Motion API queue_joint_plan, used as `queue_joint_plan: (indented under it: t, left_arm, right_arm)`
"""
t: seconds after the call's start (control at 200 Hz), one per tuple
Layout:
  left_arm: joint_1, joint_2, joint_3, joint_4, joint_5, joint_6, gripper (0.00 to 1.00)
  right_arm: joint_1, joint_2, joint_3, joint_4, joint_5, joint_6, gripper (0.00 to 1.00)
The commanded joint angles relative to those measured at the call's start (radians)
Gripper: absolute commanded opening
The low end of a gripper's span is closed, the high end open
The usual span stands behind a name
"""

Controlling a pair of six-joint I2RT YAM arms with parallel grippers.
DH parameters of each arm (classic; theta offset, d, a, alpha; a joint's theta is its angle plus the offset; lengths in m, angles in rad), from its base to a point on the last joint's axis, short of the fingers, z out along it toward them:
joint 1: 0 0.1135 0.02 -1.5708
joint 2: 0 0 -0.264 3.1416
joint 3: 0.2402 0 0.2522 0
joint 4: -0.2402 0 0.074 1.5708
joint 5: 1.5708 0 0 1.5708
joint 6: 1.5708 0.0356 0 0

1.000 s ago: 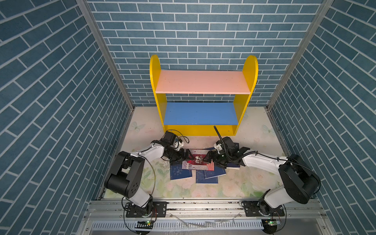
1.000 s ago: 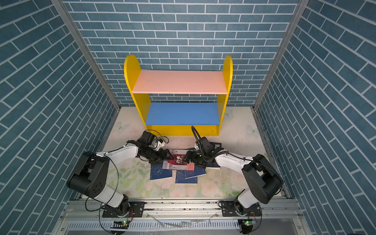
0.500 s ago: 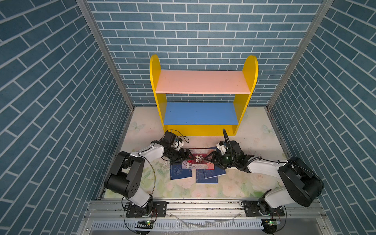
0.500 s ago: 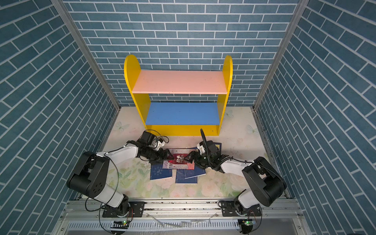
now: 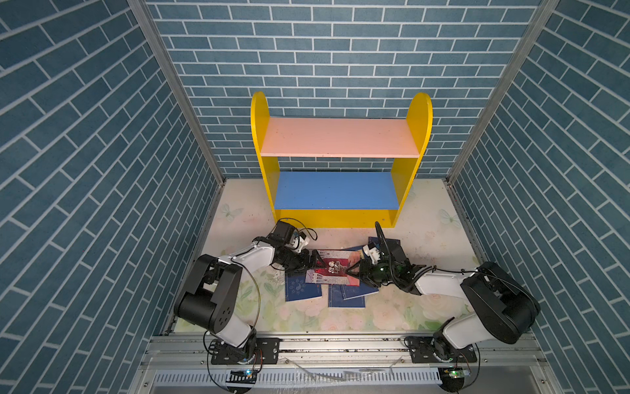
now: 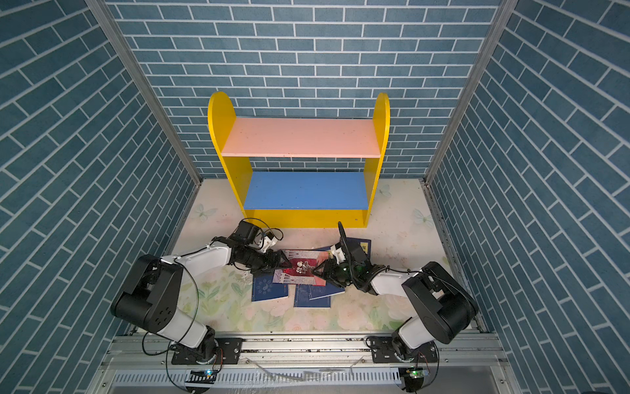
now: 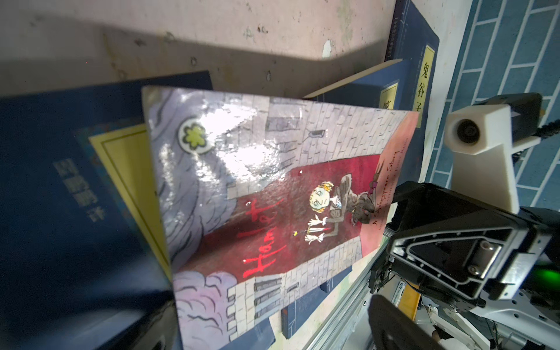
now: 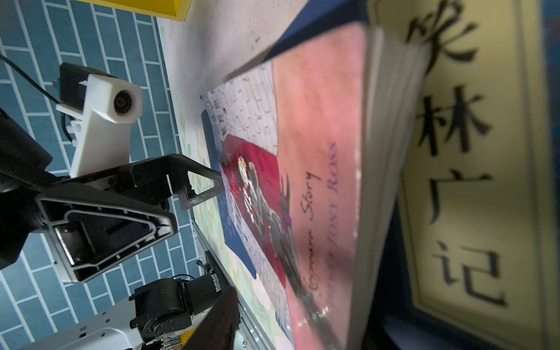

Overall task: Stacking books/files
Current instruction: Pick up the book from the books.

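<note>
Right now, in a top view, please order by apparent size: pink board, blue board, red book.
1. pink board
2. blue board
3. red book
The pink board sits higher and nearer, so its lead over blue is unsure.

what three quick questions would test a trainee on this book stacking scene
1. Which book lies on top of the dark navy paperbacks? A: a green hardback. B: the thin red-pink-grey illustrated paperback. C: a white ring binder.
2. True or false: the black left gripper has its jaws shut.
3. Fill in: the red handwritten title on the illustrated paperback reads ____.

Key: 1 B; 2 false, the jaws stand apart at the book's edge; 3 Hamlet.
</note>
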Motion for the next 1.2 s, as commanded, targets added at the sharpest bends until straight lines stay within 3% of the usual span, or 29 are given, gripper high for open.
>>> queue_joint_plan:
  t: [0.0,0.325,0.445,0.585,0.73,1.005,1.19]
  left_arm:
    - [-0.008,-0.028,-0.026,0.014,0.030,0.000,1.00]
    - [-0.008,-0.083,-0.031,0.007,0.011,0.007,1.00]
    - [-0.008,-0.130,-0.018,-0.029,-0.022,0.036,1.00]
    - [-0.004,-0.244,0.006,-0.123,-0.131,0.117,1.00]
    - [0.039,-0.365,0.040,-0.240,-0.316,0.182,1.00]
    - [0.194,-0.511,0.103,-0.245,-0.211,0.187,1.00]
    - [0.298,-0.549,0.241,-0.294,-0.169,0.188,1.00]
  right_arm:
    - [0.004,0.002,-0.028,-0.014,-0.013,0.026,0.46]
    - [0.005,-0.053,-0.020,-0.023,-0.017,0.011,0.10]
    - [0.003,-0.067,-0.018,-0.025,-0.026,0.006,0.02]
    - [0.004,-0.118,-0.013,-0.050,-0.033,-0.006,0.00]
    - [0.003,-0.226,0.039,-0.214,-0.035,-0.065,0.00]
    - [0.003,-0.442,0.263,-0.640,-0.090,-0.221,0.00]
    - [0.003,-0.454,0.580,-0.890,-0.120,-0.331,0.00]
